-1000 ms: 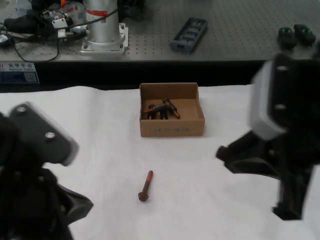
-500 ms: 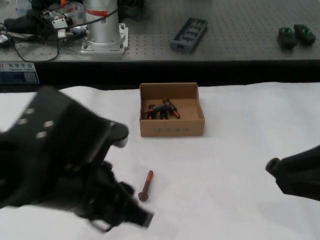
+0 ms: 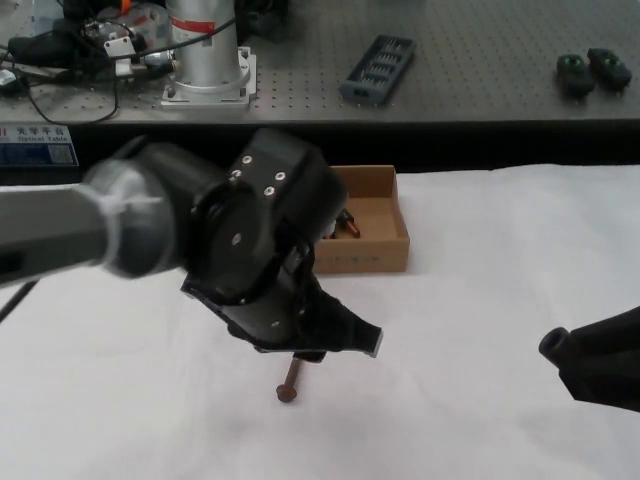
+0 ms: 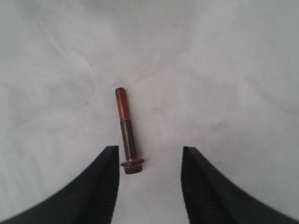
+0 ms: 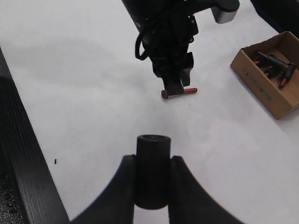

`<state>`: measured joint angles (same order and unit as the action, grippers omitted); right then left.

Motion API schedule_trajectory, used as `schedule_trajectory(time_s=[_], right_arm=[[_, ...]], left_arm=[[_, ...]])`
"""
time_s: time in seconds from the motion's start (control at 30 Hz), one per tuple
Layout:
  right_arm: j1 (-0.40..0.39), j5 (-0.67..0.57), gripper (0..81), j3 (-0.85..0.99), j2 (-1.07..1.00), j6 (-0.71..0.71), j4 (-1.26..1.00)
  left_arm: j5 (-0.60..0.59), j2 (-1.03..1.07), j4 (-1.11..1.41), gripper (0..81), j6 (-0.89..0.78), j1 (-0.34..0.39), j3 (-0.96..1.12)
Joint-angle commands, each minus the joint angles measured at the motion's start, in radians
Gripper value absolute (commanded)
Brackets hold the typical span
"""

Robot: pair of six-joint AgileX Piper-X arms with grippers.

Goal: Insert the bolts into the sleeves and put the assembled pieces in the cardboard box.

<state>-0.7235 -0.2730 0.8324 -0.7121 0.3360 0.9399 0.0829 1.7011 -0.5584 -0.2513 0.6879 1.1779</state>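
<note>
**Left gripper (image 4: 150, 151) wide over the loose bolt (image 4: 127, 130); right gripper (image 5: 153, 162) clamped on a sleeve (image 5: 153, 179)**

At the near right edge of the bench, the right gripper hangs above the white sheet (image 3: 470, 420). Its two fingers are closed against the sides of the black sleeve, whose open end points away from the wrist.

Near the middle of the sheet the copper-coloured bolt lies flat, with its flanged head toward the near side and its threaded end toward the far side. The left gripper is directly over it with its fingers spread wide and nothing between them. They straddle the head end, and the head sits just beside one fingertip. I cannot tell whether the fingertips touch the sheet.

Farther back, beyond the bolt, is the cardboard box (image 5: 261, 88). In the high view the left arm hides part of it. Several assembled pieces (image 5: 273, 63) lie inside, dark sleeves with copper ends showing.

Past the far edge of the sheet is a perforated metal table (image 3: 480, 60). It carries a metal post (image 3: 205, 50) at far left, a grey-blue rack (image 3: 378, 65) near the middle and two small dark parts (image 3: 590, 70) at far right.
</note>
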Motion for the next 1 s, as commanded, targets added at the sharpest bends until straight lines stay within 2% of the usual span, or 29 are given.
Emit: schedule_trajectory(time_s=[0.0,0.23,0.47,0.97], right_arm=[[0.000,-0.007,1.9,0.003,0.007,-0.007,0.004],[0.000,-0.007,1.9,0.003,0.007,-0.007,0.022],[0.000,-0.007,1.9,0.003,0.007,-0.007,0.022],[0.000,-0.015,1.9,0.003,0.007,-0.007,0.022]], left_arm=[[0.035,0.034,-0.085,31.4,-0.052,-0.015,0.032],[-0.033,0.100,-0.066,31.4,-0.071,-0.048,0.032],[-0.114,0.162,0.000,31.4,-0.071,-0.050,0.032],[-0.111,0.232,0.069,31.4,-0.071,-0.053,0.034]])
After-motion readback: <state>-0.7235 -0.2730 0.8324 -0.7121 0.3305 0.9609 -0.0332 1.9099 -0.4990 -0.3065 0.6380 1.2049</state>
